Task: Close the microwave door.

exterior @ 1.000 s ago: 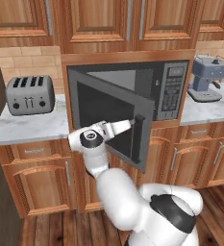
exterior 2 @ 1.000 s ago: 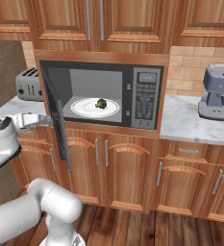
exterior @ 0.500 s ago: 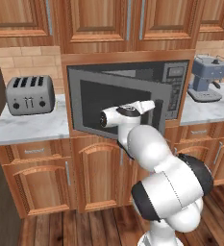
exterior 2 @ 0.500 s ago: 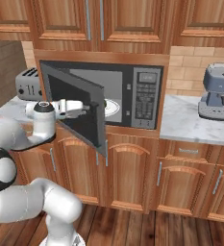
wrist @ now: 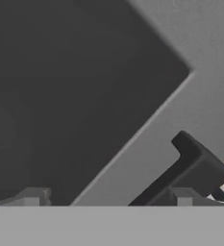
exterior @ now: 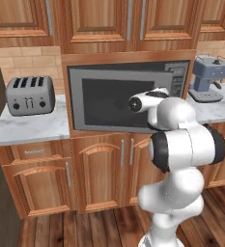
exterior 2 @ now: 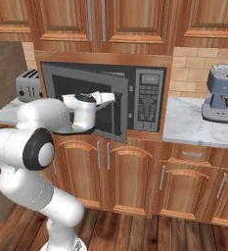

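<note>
gripper [exterior 2: 110, 99] against microwave door [exterior 2: 81, 88] — grasp unclear

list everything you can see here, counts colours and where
microwave: 1, dark grey, built in under the upper cabinets, keypad on its right
microwave door: 1, grey frame with dark glass, slightly ajar in the right base view
door handle: 1, black bar, near the door's free edge
toaster: 1, silver, four slots, on the counter left of the microwave
coffee machine: 1, grey-blue, on the counter right of the microwave
counter: 2 stretches, white marble, either side of the microwave
cabinets: brown wood, above and below
floor: brown wood planks
end effector: 1, white, against the door's glass
</note>
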